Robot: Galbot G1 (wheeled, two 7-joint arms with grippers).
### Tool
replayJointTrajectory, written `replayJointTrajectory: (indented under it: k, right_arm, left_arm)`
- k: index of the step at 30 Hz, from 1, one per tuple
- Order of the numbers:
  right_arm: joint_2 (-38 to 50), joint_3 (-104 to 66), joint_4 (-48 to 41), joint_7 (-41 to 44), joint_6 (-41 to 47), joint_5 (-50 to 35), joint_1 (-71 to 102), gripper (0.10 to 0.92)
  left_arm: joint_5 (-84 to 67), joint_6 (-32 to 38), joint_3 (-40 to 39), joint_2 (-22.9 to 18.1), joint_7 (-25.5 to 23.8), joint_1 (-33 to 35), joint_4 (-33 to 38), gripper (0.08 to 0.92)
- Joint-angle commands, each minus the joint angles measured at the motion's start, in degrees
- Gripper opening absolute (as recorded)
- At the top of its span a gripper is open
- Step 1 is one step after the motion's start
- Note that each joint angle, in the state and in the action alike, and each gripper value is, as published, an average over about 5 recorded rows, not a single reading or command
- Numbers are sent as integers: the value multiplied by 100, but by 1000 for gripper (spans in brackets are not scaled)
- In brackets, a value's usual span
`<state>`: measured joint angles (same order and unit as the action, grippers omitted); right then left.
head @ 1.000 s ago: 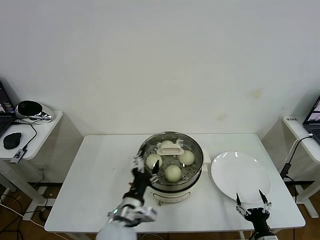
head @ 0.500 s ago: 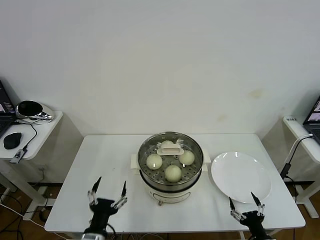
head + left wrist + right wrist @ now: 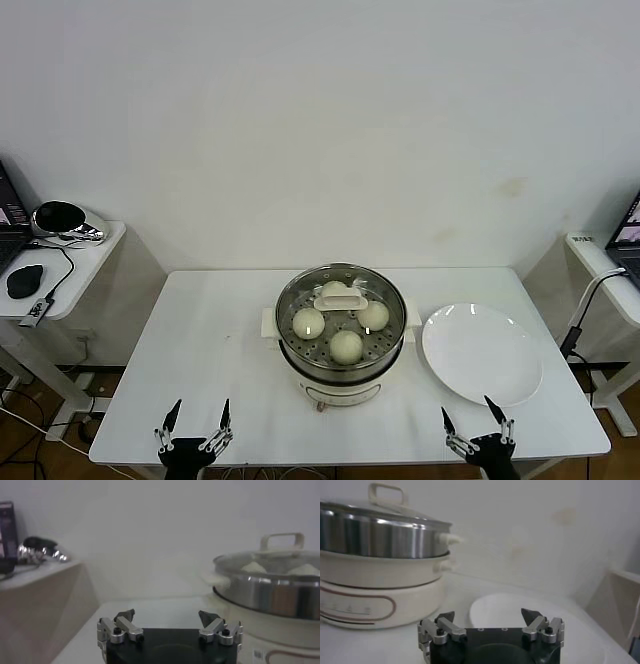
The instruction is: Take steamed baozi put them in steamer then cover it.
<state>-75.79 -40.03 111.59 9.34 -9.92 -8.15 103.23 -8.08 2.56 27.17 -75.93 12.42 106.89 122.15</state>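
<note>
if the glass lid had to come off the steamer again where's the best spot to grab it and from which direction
Probably the cream rectangular handle at the centre of the cover, approached from straight above. It stands up as a raised loop over the flat glass, as the left wrist view shows, giving gripper fingers two sides to close on. The metal rim sits flush on the steamer, leaving little to grip there.

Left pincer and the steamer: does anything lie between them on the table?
Nothing: the head view shows only bare white table between the open left pincer at the near edge and the steamer, which is covered.
</note>
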Motion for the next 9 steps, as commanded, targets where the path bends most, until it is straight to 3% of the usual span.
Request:
replayJointTrajectory:
  k: [1, 9]
  right_arm:
    - [99, 175, 298, -82, 125, -100, 214, 823]
    - [87, 204, 272, -84, 120, -8, 217, 823]
  left_arm:
    - [-264, 114, 123, -78, -118, 200, -304, 823]
    - [-138, 162, 87, -121, -156, 160, -399, 823]
